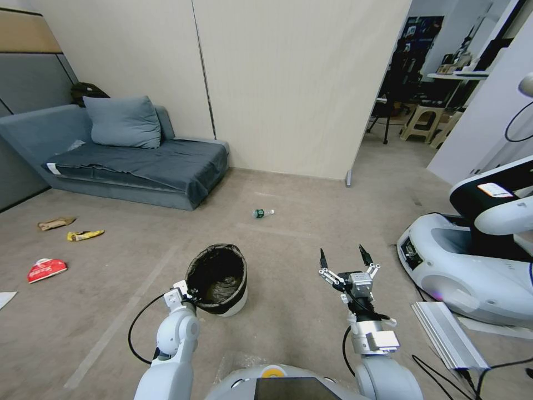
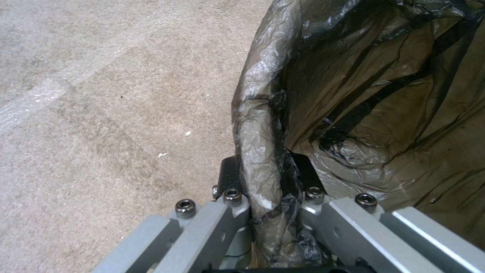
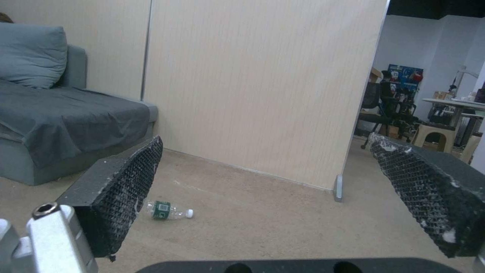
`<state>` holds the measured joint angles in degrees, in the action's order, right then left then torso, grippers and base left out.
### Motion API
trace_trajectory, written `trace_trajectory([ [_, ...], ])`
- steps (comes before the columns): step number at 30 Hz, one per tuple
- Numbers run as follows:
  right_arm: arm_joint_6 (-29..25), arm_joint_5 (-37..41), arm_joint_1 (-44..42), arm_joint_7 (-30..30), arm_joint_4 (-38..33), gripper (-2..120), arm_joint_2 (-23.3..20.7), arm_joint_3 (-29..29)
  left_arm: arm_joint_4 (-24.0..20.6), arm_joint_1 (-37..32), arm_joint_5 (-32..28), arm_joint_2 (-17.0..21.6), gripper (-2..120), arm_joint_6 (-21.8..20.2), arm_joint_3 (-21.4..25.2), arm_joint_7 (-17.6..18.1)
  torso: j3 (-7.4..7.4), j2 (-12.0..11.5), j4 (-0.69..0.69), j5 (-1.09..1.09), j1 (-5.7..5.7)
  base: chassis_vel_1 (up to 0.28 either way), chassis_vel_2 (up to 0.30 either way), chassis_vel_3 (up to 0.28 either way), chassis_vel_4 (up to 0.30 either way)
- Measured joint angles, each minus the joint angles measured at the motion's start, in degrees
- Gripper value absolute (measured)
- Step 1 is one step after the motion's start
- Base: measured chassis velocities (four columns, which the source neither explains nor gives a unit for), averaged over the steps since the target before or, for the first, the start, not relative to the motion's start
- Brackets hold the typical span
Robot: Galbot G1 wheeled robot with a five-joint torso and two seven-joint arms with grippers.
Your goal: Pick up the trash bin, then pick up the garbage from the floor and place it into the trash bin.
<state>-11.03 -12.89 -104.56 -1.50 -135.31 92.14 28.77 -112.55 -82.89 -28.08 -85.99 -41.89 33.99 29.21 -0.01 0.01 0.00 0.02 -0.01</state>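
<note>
The trash bin (image 1: 230,303) is white with a black bag over its rim and sits low in front of me, left of centre. My left gripper (image 1: 186,291) is shut on its near rim; in the left wrist view the bag-covered rim (image 2: 257,113) is pinched in the left gripper (image 2: 265,168). My right gripper (image 1: 345,257) hovers open to the right of the bin, holding nothing. Garbage lies on the floor: a clear bottle (image 1: 262,213) (image 3: 166,210) ahead, and at far left a brown paper bag (image 1: 55,223), a yellow packet (image 1: 85,235), a red-white packet (image 1: 46,270) and a white sheet (image 1: 5,299).
A grey sofa (image 1: 139,161) stands at the back left against a beige partition wall (image 1: 288,83). Another robot's white base (image 1: 472,266) and a grey slatted panel (image 1: 447,333) crowd the right side. A doorway at the back right leads to stools and desks.
</note>
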Motion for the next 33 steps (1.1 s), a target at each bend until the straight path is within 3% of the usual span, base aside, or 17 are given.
trace_trajectory([
  [10, 0.3, -0.3, 0.0, 0.6, -0.2, 100, 0.0, -0.2, -0.2, -0.4, 0.5, 0.0, 4, 0.0, 0.0, -0.2, 0.01, 0.0, 0.0, -0.03, 0.0, 0.0, 0.0, 0.0, 0.0],
  [15, 2.2, -1.1, 0.2, 3.8, -1.3, 100, 0.0, -0.9, -1.6, -1.0, 1.0, -0.1, 4, -0.1, -0.1, -0.2, 0.02, 0.0, -0.02, -0.11, 0.01, 0.0, 0.0, 0.0, 0.0],
  [22, 2.1, -1.2, 0.3, 3.8, -1.3, 100, 0.0, -1.0, -3.7, -1.8, 1.2, -0.1, 3, -0.5, -0.3, -0.7, 0.04, 0.0, -0.03, -0.14, 0.02, 0.0, 0.0, 0.0, 0.0],
  [26, 0.9, -1.2, 0.4, 2.9, -1.0, 100, 0.0, -1.2, -6.2, -2.6, 1.6, -0.2, 1, -0.8, -0.7, -1.2, 0.05, 0.0, -0.05, -0.14, 0.03, 0.0, 0.0, 0.0, 0.0],
  [33, 0.7, -1.1, 0.5, 2.8, -0.9, 100, 0.0, -1.3, -14.9, -4.4, 4.8, -0.1, 0, -0.8, -1.6, -2.6, 0.02, 0.0, -0.01, -0.02, 0.02, 0.0, 0.0, 0.0, 0.0],
])
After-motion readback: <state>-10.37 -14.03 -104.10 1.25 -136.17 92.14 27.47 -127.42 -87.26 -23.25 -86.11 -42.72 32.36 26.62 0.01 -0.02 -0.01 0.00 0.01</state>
